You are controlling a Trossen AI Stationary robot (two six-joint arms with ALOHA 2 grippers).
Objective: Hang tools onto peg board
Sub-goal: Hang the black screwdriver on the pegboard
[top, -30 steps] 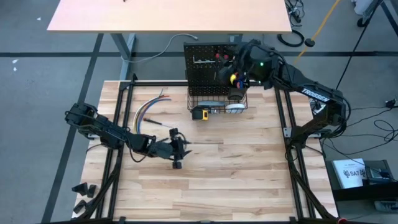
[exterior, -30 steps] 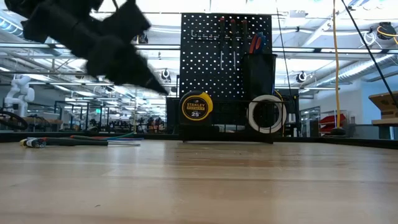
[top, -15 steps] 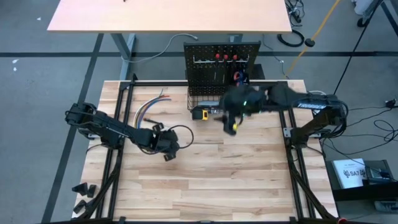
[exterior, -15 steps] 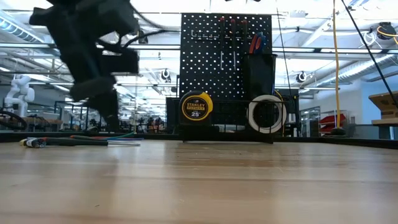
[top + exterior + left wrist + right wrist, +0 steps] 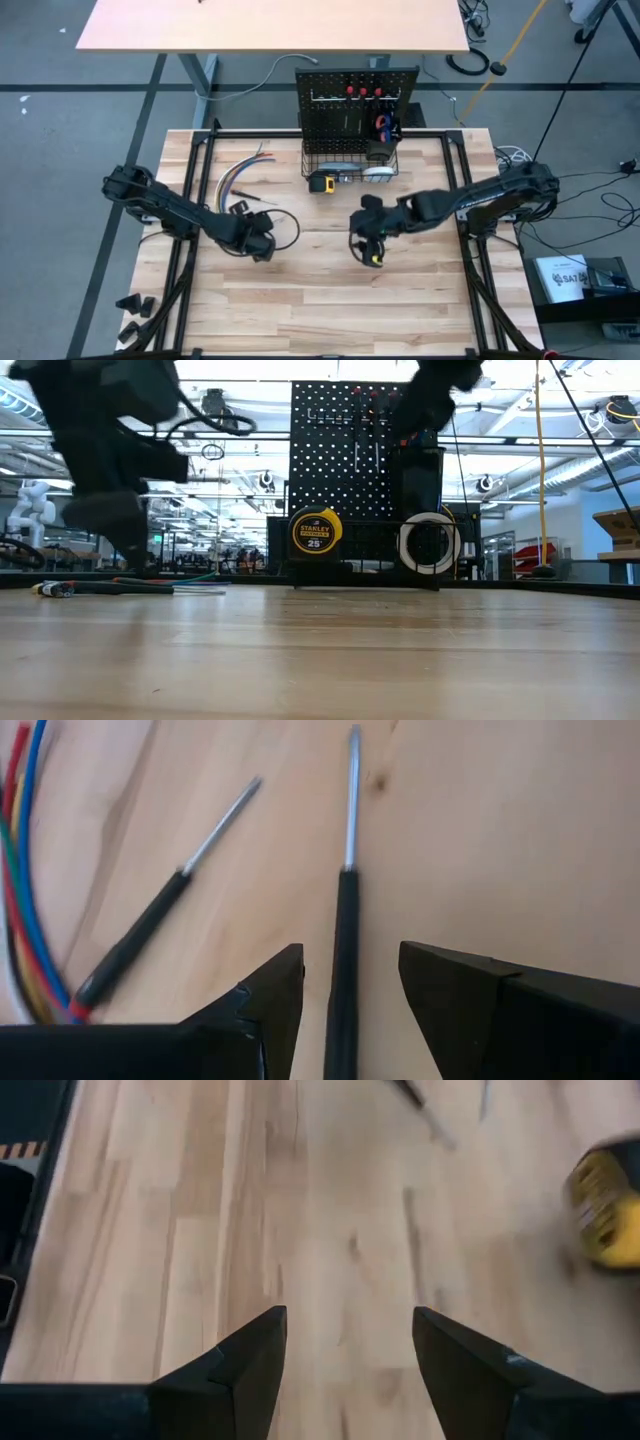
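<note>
Two screwdrivers lie loose on the counter [image 5: 330, 300] at its left, next to the bundle of coloured wires [image 5: 240, 175]. In the left wrist view the nearer screwdriver [image 5: 343, 935] runs straight out between the spread fingers of the left gripper [image 5: 350, 1010], black handle toward the gripper, bare shaft pointing away. The second screwdriver [image 5: 165, 915] lies at an angle beside it, apart from it, its handle end close to the wires.

The step in hand looks like picking up that nearer screwdriver. To do it well, the left gripper should come down centred over the handle, not the thin shaft, and close squarely so the tool does not roll or swing; it should keep clear of the second screwdriver and the wires.

The right gripper [image 5: 372, 245] hangs over the middle of the counter, fingers spread and empty.

The peg board [image 5: 357, 105] stands at the far edge, with tools already on it: three red-topped ones on its rail, a yellow tape measure [image 5: 317, 532] and a white round tool [image 5: 428, 543] in its basket.
</note>
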